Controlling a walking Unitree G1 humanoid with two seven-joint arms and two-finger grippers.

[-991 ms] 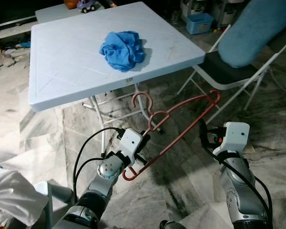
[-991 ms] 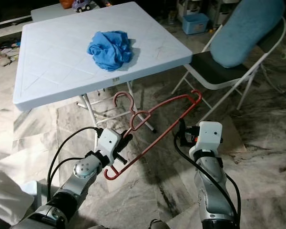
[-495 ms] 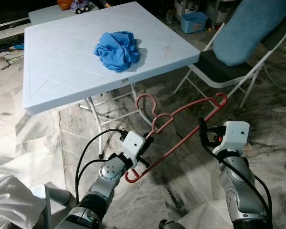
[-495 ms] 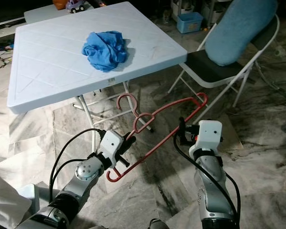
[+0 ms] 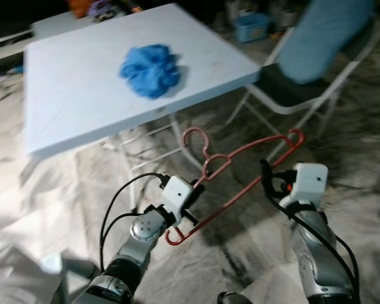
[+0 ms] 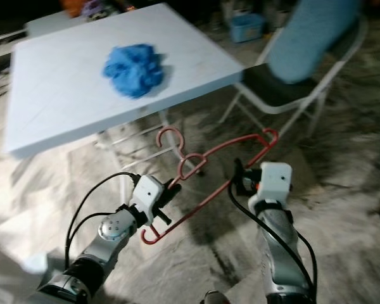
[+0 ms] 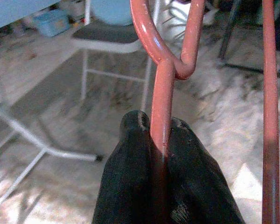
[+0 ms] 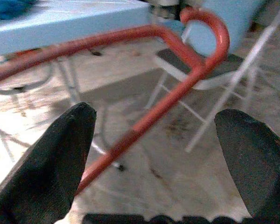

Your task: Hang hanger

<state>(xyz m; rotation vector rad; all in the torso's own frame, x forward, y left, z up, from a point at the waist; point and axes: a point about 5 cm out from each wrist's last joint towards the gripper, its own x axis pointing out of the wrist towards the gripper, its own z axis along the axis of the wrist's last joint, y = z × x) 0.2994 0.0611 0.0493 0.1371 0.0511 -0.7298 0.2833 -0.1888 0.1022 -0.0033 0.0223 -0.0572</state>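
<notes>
The red hanger (image 5: 240, 174) is in the air in front of me, over the marble floor (image 5: 367, 209) and higher than the near edge of the counter (image 5: 82, 95), tilted so its hook (image 5: 193, 138) points toward that edge. My left tool (image 7: 161, 140) is clenched on the wire just below the twisted neck; the left wrist view shows both black fingers (image 7: 130, 186) pinched against the rod. My right tool (image 8: 154, 154) is released, its two fingers spread wide with the hanger's far shoulder bar passing between them, apparently without touching either.

My chief worry is that the hanger hangs from a single pinch on a thin round wire. I judge that it can pivot in that grip, and any swing of the long arm would twist the hook away from whatever rail I aim for. No rail or rod shows anywhere, so I have yet to find the hanging place.

The head views are blurred, so I am probably moving. A jolt could swing the free end into my right tool or into the folding chair (image 5: 316, 95) that stands near the counter's right corner. The hook is also higher than the counter's edge and could catch there if I lower it carelessly.

The blue cloth (image 5: 151, 71) lies bunched on the counter, well apart from the hanger, and I expect no trouble from it.
</notes>
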